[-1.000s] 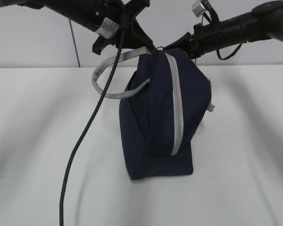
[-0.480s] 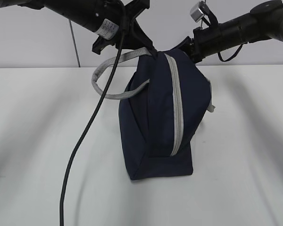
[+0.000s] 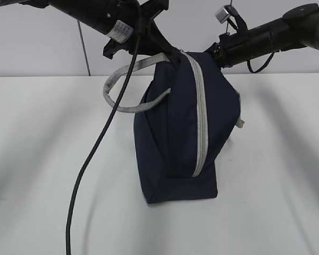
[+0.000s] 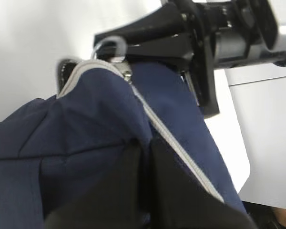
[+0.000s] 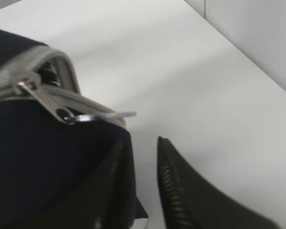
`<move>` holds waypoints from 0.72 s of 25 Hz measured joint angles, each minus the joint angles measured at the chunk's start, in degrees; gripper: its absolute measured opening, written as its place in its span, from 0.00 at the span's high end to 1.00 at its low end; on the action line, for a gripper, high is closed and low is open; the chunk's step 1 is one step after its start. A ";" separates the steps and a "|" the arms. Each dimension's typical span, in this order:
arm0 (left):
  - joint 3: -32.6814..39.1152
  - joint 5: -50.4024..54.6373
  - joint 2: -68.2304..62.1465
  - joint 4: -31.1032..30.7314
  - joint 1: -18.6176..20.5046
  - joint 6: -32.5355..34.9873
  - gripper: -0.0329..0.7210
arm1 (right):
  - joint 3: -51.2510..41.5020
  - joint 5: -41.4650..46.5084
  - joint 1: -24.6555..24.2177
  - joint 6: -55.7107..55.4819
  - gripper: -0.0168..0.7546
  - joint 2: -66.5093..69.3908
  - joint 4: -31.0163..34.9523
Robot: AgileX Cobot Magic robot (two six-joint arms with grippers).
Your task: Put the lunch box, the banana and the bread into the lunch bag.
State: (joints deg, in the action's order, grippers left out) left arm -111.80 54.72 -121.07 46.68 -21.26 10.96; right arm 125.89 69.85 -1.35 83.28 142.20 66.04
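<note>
The navy lunch bag (image 3: 175,133) stands on end on the white table, its grey zipper (image 3: 201,117) running down the front and shut. My left gripper (image 3: 170,53) is shut on a fold of fabric at the bag's top, also seen in the left wrist view (image 4: 145,148). My right gripper (image 3: 217,53) is at the bag's upper right corner. In the right wrist view it (image 5: 142,145) is open, one finger against the bag (image 5: 38,157), table showing in the gap. The ring pull (image 5: 107,115) sticks out just above it, untouched. The lunch box, banana and bread are out of view.
A grey webbing handle (image 3: 122,79) loops out to the bag's left. A black cable (image 3: 95,154) hangs from the left arm down past the bag's left side to the front edge. The white table (image 3: 276,175) extends on both sides, with a wall behind.
The right arm has barely moved. The bag's top has shifted a little to the right. The left gripper keeps its hold.
</note>
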 joint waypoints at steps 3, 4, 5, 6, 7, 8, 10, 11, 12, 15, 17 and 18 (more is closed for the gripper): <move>-0.02 0.14 0.00 -1.86 0.00 0.00 0.64 | 0.00 -0.65 -0.63 -4.64 0.30 0.25 -0.10; -0.07 0.27 0.00 -2.55 0.00 0.00 0.53 | 0.00 -0.65 -0.88 -6.19 0.23 0.25 -0.10; -0.07 0.59 0.00 -3.18 0.00 0.00 0.43 | 0.00 -0.65 -1.00 -7.63 0.19 0.25 -0.10; -0.07 1.04 0.00 -3.83 0.06 0.00 0.35 | 0.00 -0.65 -1.41 -8.98 0.16 0.14 -0.10; -0.07 1.54 0.00 -4.33 0.24 0.00 0.29 | 0.00 -0.65 -1.84 -9.96 0.16 -0.23 -0.10; -0.07 2.23 0.07 -4.57 0.45 0.00 0.24 | 0.00 -0.65 -2.19 -10.63 0.16 -0.81 -0.21; -0.07 3.67 0.37 -4.79 1.30 0.00 0.21 | 0.00 -0.65 -3.11 -13.82 0.20 -1.83 -0.21; -0.07 4.22 0.71 -5.08 1.79 0.00 0.20 | 0.00 -0.65 -3.65 -16.33 0.23 -2.50 -0.21; -0.07 4.72 1.26 -5.21 2.23 0.00 0.19 | 0.00 -0.65 -4.20 -20.02 0.25 -3.00 -0.21; -0.13 5.61 3.49 -6.17 3.58 0.00 0.19 | 0.00 -0.65 -5.03 -31.53 0.29 -4.25 -0.43; -0.18 6.56 5.01 -7.81 4.04 -0.15 0.19 | 0.00 -0.65 -5.29 -38.34 0.30 -5.11 -2.47; -0.18 7.11 5.68 -9.54 4.16 -1.07 0.19 | 0.00 -0.55 -5.29 -40.98 0.30 -5.56 -3.94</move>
State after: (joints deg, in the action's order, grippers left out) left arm -111.98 61.83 -115.39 37.14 -17.09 9.89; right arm 125.89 69.29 -6.64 42.30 136.64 62.11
